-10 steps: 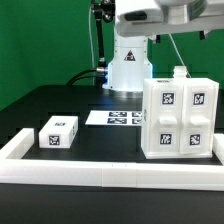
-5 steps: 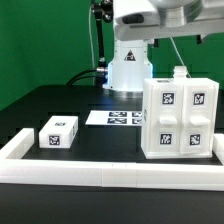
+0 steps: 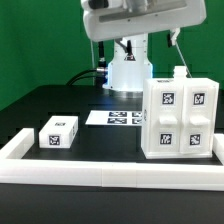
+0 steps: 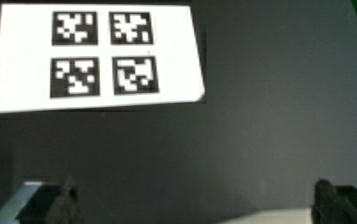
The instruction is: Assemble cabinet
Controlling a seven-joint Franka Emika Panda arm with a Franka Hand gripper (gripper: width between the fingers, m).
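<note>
In the exterior view, the cabinet is in two pieces on the black worktop [image 3: 105,142]. The big box [image 3: 180,118] stands upright on the exterior view's right, just behind the front rail [image 3: 100,176]. Its long axis goes up, its tagged face looks toward the camera, and a small knob sits on its top. The small block [image 3: 58,131] lies flat on the exterior view's left, well apart from the box. Its long axis runs mostly into the depth, with tags on its top and on its near side. The arm [image 3: 135,14] hangs high above the marker board [image 3: 118,118] and touches no piece.

In the wrist view, the gripper [image 4: 196,203] is released. Its two fingertips [image 4: 47,200] stand wide apart with dark worktop and a pale corner of a white piece between them, and the marker board lies on the worktop beneath it. Only a corner of a cabinet piece shows here, at the bottom edge.

I judge that the risk lies in the coming grasp. If the gripper comes down along the block's long axis and not across its short side, the fingers may not span it and can press on its top. If it comes down off centre, one finger can push the block, so that it slides or turns toward the rail. A carried block may also knock the big box if the path is low.
</note>
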